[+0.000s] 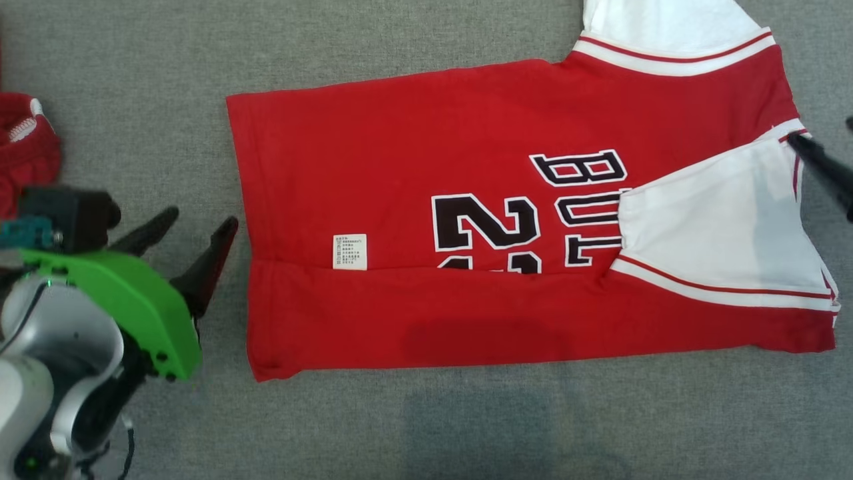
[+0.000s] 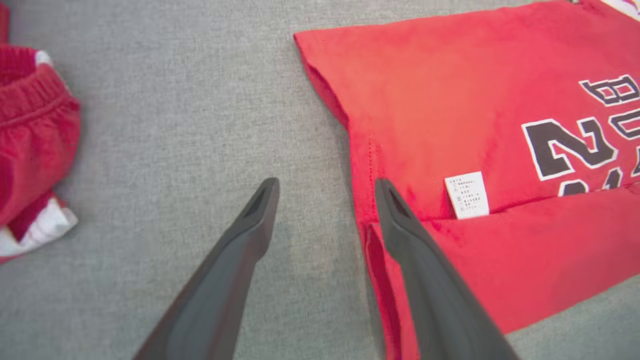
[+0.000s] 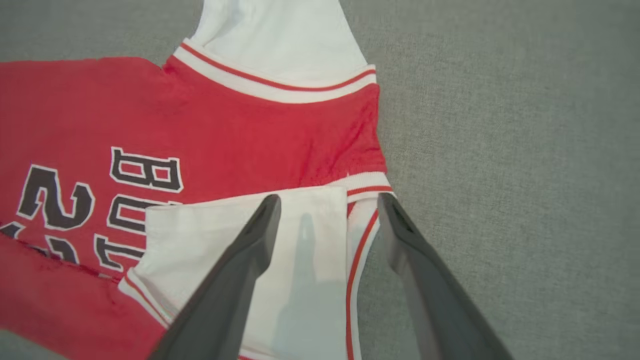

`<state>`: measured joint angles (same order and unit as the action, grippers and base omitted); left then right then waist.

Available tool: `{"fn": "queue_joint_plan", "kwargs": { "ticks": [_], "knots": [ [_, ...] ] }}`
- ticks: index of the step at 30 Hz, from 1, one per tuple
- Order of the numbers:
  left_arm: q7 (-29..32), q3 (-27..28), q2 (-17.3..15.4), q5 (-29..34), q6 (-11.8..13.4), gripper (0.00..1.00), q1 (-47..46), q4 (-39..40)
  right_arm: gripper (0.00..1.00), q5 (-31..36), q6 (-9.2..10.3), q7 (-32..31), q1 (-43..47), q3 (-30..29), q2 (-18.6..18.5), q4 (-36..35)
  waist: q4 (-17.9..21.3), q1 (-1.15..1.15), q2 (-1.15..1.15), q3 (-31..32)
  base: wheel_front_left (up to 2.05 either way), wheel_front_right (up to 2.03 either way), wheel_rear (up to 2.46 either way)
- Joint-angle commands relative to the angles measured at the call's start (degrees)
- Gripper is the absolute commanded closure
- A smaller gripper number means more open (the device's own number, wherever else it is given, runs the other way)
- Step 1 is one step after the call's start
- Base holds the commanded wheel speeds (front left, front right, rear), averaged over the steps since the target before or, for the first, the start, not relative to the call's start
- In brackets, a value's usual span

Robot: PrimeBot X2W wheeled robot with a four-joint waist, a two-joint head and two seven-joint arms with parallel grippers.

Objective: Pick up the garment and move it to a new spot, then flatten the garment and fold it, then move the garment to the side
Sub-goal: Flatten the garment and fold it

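The garment (image 1: 433, 167) is a red jersey with black letters and white sleeves, lying flat on the grey surface. Its near long edge is folded up over the body, and a white sleeve (image 1: 720, 227) lies folded onto the front. My left gripper (image 1: 203, 218) stands open just left of the hem, holding nothing. In the left wrist view the left gripper (image 2: 326, 184) has its right finger over the hem edge of the garment (image 2: 450, 115) near a white care label (image 2: 467, 194). My right gripper (image 3: 328, 197) is open above the folded sleeve at the neck end of the garment (image 3: 225, 130).
A second red piece of clothing (image 1: 23, 147) lies bunched at the far left, apart from the jersey, and it shows again as the red cloth (image 2: 30, 140) in the left wrist view. Grey fabric surface (image 1: 426, 427) surrounds the jersey on all sides.
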<state>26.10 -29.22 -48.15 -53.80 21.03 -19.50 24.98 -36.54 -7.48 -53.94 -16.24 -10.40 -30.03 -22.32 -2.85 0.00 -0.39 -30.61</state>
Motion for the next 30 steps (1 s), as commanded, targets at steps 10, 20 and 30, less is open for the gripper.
{"fn": "queue_joint_plan", "kwargs": {
  "ticks": [10, 20, 30],
  "knots": [
    [11.76, -10.19, 17.33, 5.48, -5.34, 0.0, -31.45, -25.53, 0.0, 16.52, -0.01, -0.78, -33.96, 11.6, 4.05, 23.64, -4.64, 0.0, 0.39, -5.43, 0.0, 0.0, 0.0],
    [11.85, -15.81, 27.57, 5.09, -8.71, 0.0, -34.65, -39.89, 0.0, 22.66, -0.01, 6.61, -40.95, 12.69, 6.55, 42.23, -8.53, 0.0, 0.39, -2.77, 0.0, 0.0, 0.0],
    [10.6, -17.15, 30.63, 5.41, -10.51, 0.0, -36.3, -44.15, 0.0, 25.92, -0.01, 11.07, -43.81, 10.66, 6.7, 49.23, -10.74, 0.0, 0.39, -3.94, 0.0, 0.0, 0.0]
  ]
}}
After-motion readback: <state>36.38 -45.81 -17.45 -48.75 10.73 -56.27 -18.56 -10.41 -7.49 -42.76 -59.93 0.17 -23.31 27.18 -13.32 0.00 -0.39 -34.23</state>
